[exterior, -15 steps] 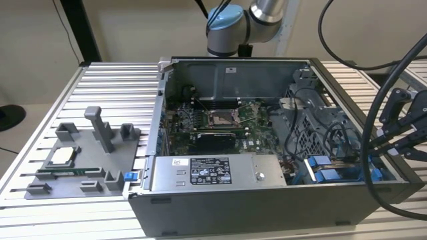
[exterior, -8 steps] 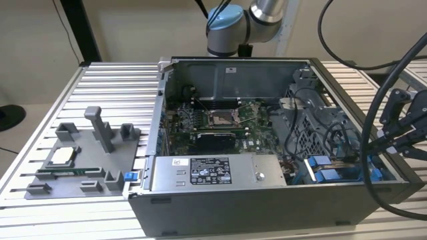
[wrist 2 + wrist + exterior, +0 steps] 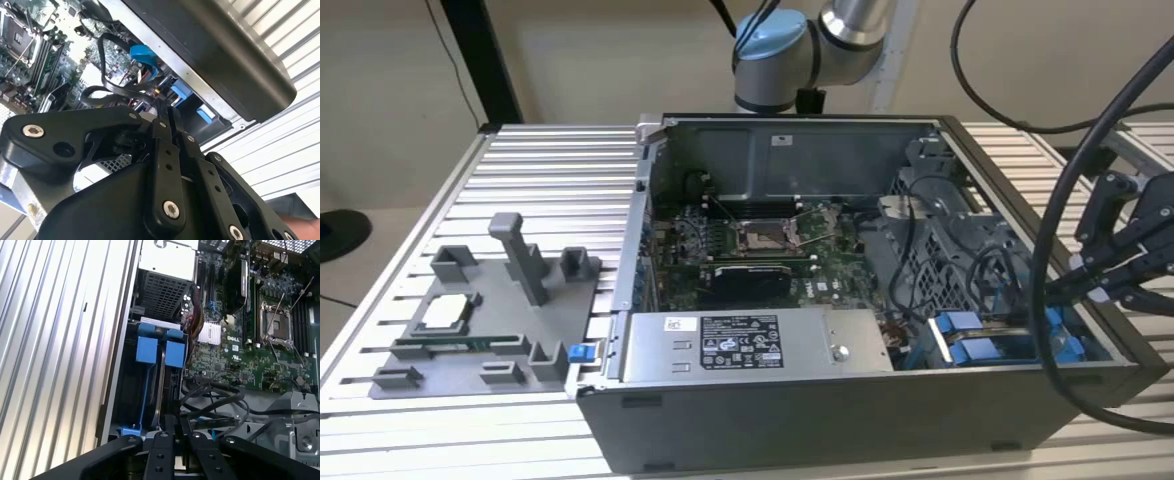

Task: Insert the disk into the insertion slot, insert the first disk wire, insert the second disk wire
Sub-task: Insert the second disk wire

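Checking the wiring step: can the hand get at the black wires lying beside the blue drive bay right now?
Probably yes. The hand hangs right above the black wires inside the open case, with nothing between them that I can see.

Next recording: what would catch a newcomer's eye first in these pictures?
The open computer case on the slatted table, its motherboard bared, dominates the exterior view. Bright blue plastic pieces stand out in the insertion slot along the case's wall, and the black pincer, shut, sits close to the black cables beside them.
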Controlling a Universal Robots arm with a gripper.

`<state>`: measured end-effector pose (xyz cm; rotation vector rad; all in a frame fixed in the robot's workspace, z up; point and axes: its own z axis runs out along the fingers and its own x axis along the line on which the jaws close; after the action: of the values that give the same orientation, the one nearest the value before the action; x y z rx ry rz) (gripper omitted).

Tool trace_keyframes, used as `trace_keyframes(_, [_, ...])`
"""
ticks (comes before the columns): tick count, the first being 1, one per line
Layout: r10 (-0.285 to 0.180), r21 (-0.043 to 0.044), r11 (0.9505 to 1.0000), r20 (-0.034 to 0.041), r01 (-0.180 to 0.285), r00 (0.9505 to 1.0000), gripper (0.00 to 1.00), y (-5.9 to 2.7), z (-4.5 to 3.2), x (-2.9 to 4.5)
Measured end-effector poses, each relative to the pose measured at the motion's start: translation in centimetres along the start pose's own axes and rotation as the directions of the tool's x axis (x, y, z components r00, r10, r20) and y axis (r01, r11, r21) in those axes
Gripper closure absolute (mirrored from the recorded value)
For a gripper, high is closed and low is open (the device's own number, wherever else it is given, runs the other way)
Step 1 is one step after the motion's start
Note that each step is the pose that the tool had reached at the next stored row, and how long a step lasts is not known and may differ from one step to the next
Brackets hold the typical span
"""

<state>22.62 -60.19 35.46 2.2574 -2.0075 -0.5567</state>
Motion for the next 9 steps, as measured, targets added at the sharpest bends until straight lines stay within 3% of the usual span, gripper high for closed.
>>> trace_keyframes(9, [0.006, 0.0015, 1.0, 0.0019, -0.006, 1.0, 1.0, 1.07, -0.5, -0.8])
